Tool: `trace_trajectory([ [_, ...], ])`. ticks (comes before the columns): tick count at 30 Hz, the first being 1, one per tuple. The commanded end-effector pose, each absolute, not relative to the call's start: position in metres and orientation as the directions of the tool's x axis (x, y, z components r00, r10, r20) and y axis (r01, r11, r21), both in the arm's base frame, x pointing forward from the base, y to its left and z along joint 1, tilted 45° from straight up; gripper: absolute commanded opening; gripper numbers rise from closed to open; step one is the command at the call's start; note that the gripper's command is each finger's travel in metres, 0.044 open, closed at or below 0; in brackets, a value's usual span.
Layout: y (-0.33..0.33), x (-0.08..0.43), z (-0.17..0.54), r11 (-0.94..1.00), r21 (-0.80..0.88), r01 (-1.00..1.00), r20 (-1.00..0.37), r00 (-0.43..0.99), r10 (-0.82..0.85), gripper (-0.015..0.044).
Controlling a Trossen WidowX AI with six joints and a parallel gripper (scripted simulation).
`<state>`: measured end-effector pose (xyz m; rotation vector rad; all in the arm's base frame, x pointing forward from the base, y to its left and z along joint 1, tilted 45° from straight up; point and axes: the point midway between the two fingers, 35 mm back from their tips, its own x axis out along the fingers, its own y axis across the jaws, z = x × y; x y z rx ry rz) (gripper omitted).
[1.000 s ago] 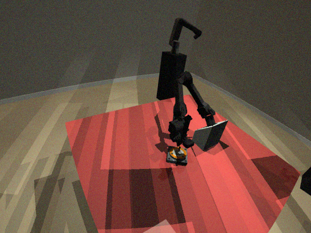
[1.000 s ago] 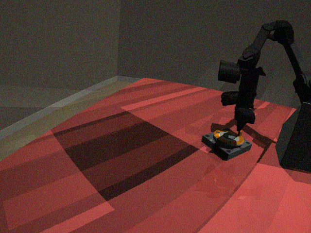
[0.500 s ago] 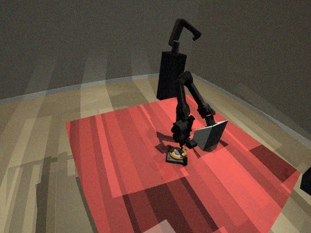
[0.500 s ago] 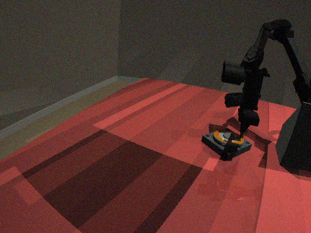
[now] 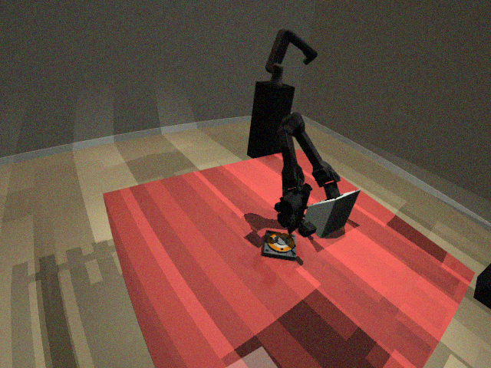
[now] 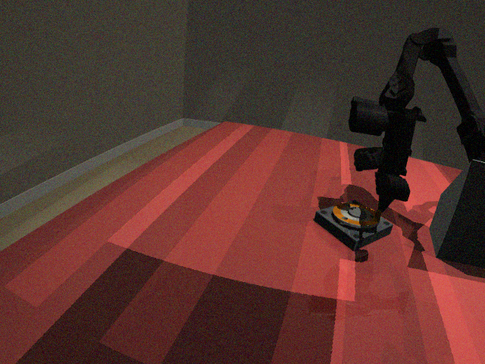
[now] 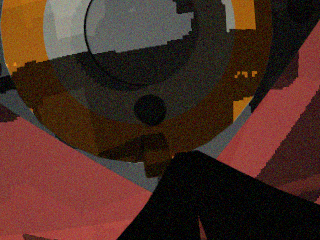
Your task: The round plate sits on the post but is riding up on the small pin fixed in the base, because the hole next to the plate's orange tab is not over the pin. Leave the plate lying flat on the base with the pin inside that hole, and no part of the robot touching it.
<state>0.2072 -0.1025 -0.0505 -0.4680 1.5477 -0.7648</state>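
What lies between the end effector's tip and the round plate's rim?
Nothing visible: in the exterior view the shut end effector meets the round plate at its rim, leaving no gap.

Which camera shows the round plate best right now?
The wrist view: the round plate fills the frame, its orange ring, grey centre and dark holes plain. The top and exterior views show it small on the base, with the shut hand at its edge.
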Motion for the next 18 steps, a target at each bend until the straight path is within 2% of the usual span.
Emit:
trace_trajectory([
  [1, -0.099, 0.205, -0.056, 0.697, -0.704, 0.138, -0.71, -0.143, -0.689, 0.0],
  [18, -0.086, 0.212, -0.068, 0.697, -0.703, 0.139, -0.711, -0.143, -0.689, 0.0],
])
